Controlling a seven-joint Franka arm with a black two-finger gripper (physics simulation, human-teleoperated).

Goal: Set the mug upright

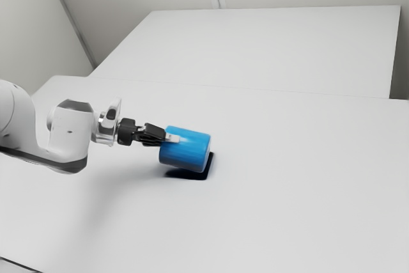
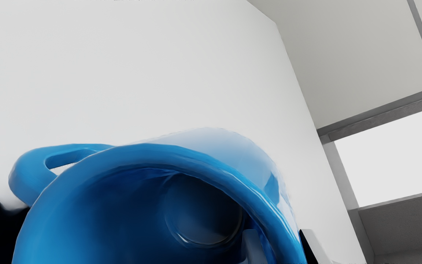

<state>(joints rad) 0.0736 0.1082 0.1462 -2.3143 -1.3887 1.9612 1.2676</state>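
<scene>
my one gripper (image 1: 172,138) pinches one blue mug (image 1: 190,151), lying sideways, one finger (image 2: 252,247) inside, one outside; one white table (image 1: 287,190) stretches well past it

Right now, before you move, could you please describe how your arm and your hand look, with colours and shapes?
My arm is glossy white, with thick rounded segments and dark grey trim along its lower edge. My hand is black and narrow, with two fingers ending in pale grey, blunt tips.
</scene>
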